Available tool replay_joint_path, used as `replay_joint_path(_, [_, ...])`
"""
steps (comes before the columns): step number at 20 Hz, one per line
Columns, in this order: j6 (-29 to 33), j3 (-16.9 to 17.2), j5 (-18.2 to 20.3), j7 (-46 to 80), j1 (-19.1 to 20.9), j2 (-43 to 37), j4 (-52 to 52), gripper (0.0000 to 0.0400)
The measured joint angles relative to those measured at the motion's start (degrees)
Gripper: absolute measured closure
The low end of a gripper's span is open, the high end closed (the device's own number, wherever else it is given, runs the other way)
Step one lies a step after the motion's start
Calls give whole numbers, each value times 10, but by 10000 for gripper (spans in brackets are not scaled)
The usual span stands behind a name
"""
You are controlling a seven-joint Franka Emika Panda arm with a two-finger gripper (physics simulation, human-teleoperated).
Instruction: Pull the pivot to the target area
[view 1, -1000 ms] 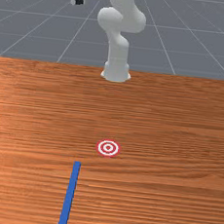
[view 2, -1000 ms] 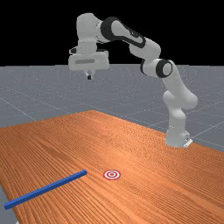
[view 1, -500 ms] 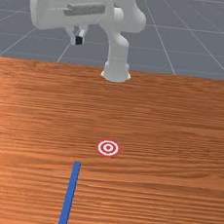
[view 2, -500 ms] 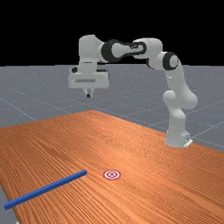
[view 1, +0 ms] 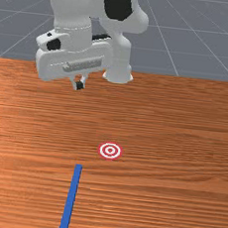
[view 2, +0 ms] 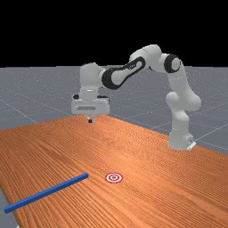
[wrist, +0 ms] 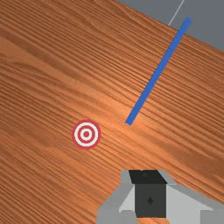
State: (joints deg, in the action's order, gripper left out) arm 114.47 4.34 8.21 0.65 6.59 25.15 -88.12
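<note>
Blue bar [view 2: 46, 193] lies at the far view's left, outer end past the bench's [view 2: 156, 182] left edge. Gripper [view 2: 90, 120] hangs well above the bench, fingers clenched on nothing. Target [view 2: 114, 177] sits near the bar's inner end, not touching. Risks: pressing the overhanging end could tip the bar off; dragging it off-centre could yaw it wide of target; stopping too high would miss it.
</note>
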Motion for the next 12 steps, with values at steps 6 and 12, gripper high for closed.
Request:
replay_joint_path(6, [90, 9, -36, -8, -15, 38, -51, 400])
replay_joint_path(12, [8, -1, -16, -16, -4, 121, 68, 400])
